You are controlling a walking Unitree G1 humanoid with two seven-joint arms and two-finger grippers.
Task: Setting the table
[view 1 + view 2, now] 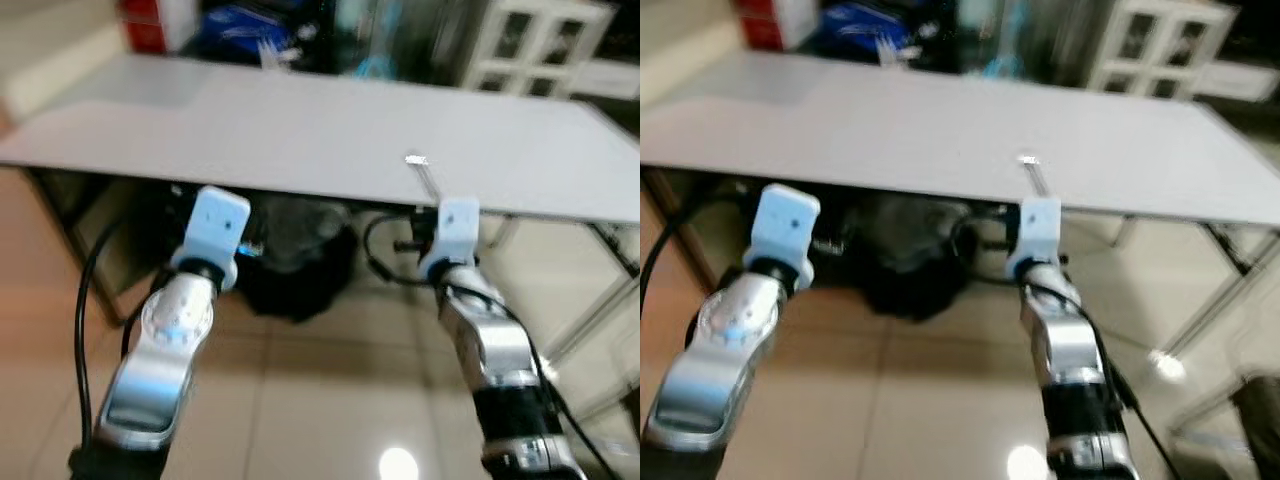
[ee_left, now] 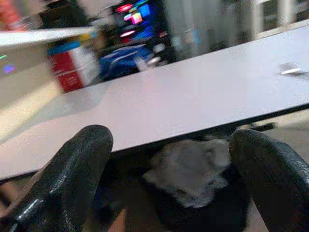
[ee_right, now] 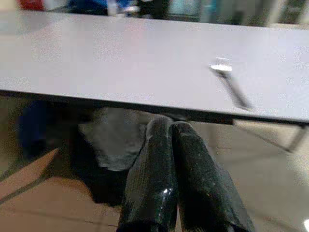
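Note:
A long white table [image 1: 300, 130] stands just ahead of me. A silver utensil [image 1: 422, 172] lies on it near the front edge, right of the middle; it also shows as the utensil [image 3: 231, 82] from the right wrist. Both arms reach forward toward the table's front edge. My left gripper [image 2: 174, 145] is open, its two black fingers wide apart with nothing between them. My right gripper [image 3: 171, 128] is shut and empty, its fingers pressed together, low and a little nearer me than the utensil.
A black bin [image 1: 295, 255] with crumpled grey material sits under the table between my arms. Cables hang beside it. A red box [image 1: 150, 25] and blue clutter lie beyond the far edge, a white cabinet [image 1: 540, 45] at the back right. Metal table legs [image 1: 600, 300] stand at the right.

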